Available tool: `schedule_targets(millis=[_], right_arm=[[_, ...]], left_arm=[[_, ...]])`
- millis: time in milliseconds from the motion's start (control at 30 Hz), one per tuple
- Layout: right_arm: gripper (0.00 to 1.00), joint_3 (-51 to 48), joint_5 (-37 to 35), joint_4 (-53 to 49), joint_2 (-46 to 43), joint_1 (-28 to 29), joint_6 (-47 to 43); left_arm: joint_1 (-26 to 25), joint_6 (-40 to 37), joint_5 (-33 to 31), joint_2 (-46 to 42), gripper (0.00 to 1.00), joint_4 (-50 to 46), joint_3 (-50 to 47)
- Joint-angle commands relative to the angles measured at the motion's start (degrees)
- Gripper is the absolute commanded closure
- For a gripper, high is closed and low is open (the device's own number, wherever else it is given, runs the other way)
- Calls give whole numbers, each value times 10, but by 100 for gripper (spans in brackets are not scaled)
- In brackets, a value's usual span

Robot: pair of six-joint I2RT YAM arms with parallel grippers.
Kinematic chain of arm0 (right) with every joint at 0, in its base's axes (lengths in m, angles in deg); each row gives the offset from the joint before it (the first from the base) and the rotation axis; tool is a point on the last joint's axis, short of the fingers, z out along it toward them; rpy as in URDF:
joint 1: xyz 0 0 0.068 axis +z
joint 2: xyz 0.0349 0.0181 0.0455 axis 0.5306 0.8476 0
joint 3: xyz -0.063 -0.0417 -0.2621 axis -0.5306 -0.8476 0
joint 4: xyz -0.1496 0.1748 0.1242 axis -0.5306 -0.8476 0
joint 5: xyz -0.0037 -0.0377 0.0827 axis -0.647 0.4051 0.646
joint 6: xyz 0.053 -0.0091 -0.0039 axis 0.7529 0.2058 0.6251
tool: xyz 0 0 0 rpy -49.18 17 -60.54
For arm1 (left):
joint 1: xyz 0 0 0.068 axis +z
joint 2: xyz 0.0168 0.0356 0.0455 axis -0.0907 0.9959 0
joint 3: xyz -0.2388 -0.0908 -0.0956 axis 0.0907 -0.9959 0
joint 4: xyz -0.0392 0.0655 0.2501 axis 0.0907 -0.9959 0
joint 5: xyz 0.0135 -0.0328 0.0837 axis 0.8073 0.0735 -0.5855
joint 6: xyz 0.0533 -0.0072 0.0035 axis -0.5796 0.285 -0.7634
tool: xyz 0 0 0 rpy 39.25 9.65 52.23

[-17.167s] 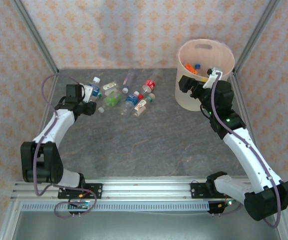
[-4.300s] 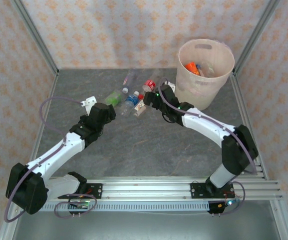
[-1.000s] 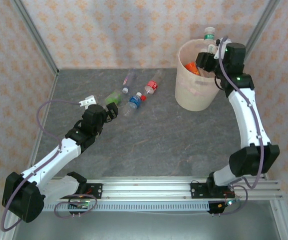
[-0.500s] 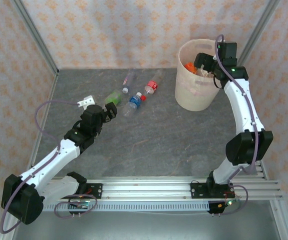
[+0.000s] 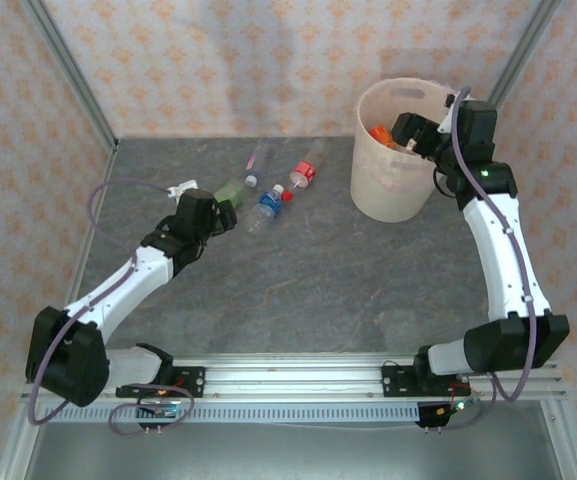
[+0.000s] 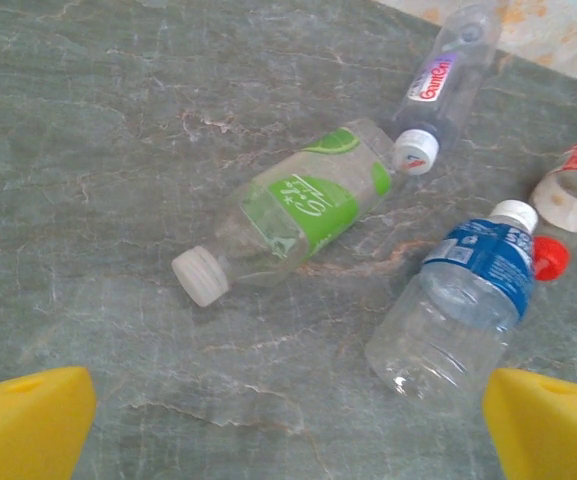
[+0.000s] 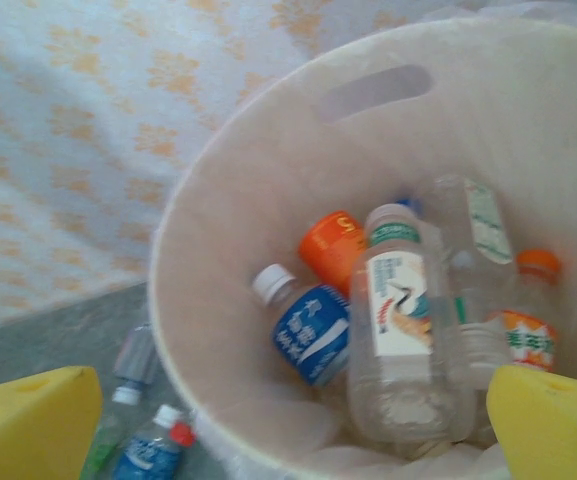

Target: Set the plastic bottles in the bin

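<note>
The left tool (image 6: 288, 430), spread wide, is nearing the green-labelled bottle (image 6: 288, 215) at its 12 o'clock; a skewed pinch could be sending it rolling into the blue-labelled bottle (image 6: 463, 300). The right tool (image 7: 288, 425), spread and empty, is hovering over the bin (image 7: 268, 150) at 1 o'clock on the tabletop (image 5: 298, 290); a second ago it was holding a bottle.

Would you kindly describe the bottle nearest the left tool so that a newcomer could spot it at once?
From the pale bin at the far right, look left to four bottles lying on the grey tabletop. The leftmost bottle, just ahead of the left tool, is the one. It alone wears a green label; the others' labels are blue, red or purplish.
</note>
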Motion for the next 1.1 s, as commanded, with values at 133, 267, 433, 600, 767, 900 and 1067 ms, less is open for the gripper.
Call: schedule_targets(millis=[133,267,433,600,767,900,1067], right_arm=[[1,-60,104,83,-68,60,19],[1,-113,112,127,-101,96,23],[1,-188,117,203,-138,116,60],[1,-242,103,234,-172,118,71],[1,-250,78,209,-202,118,51],[1,-252,68,201,-217,118,47],[1,-255,65,206,-219,118,50]], left_arm=[[52,-92,57,60,0,-68,65],[84,-129,85,89,0,-89,88],[113,-196,125,123,0,-119,119],[137,-278,171,178,0,-166,171],[145,-354,182,234,0,-174,215],[149,-392,208,280,0,-154,244],[146,-416,275,351,0,-189,314]])
